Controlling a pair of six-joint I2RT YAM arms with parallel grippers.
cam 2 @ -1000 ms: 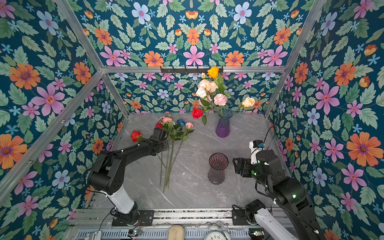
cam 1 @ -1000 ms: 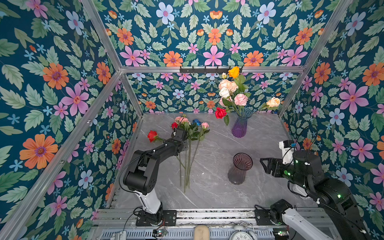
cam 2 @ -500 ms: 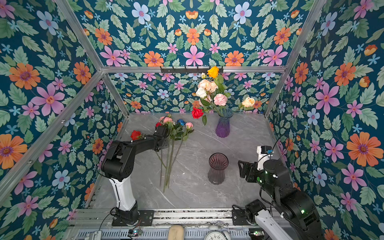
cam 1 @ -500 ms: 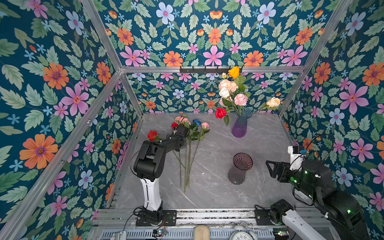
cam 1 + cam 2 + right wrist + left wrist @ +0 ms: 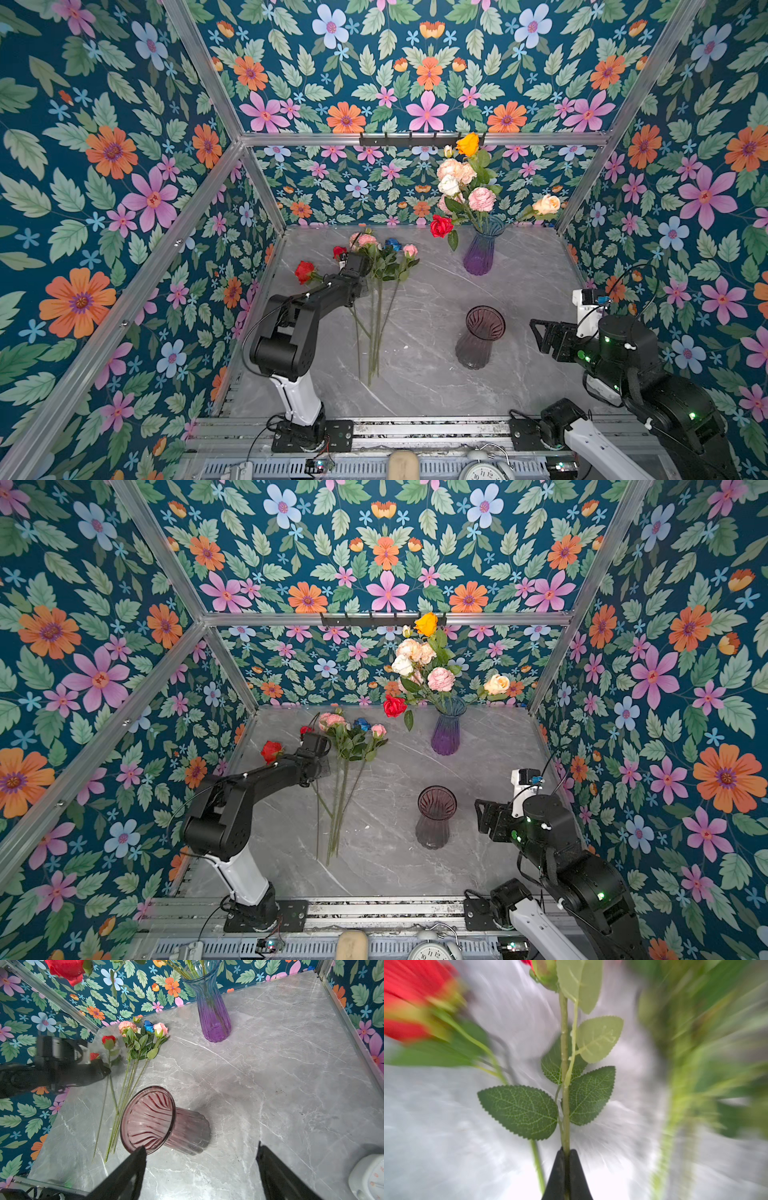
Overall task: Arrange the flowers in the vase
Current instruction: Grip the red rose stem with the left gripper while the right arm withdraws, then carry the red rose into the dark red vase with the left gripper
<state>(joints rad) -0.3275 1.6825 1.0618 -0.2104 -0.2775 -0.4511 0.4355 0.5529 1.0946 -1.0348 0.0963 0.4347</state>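
Your left gripper (image 5: 565,1152) pinches the thin green serrated-leaved stem (image 5: 564,1047) of a red rosebud (image 5: 544,972), just beyond its tips; right gripper (image 5: 201,1146) stands wide.

- Floral wallpaper (image 5: 112,153) covered the walls.
- Aluminium bars (image 5: 291,138) framed the cell.
- A black hook rail (image 5: 399,140) hung on the back bar.
- The table (image 5: 540,270) was grey marble.
- A white clock (image 5: 482,471) sat at the front edge, near a tan knob (image 5: 402,464).

The grey veined tabletop (image 5: 540,282) looks like smooth polished stone. The smoky plum ribbed vase (image 5: 476,345) and the blue-to-violet ribbed vase (image 5: 481,253) are glossy see-through glass. The serrated green leaves (image 5: 519,1111) look matt, cloth-like.
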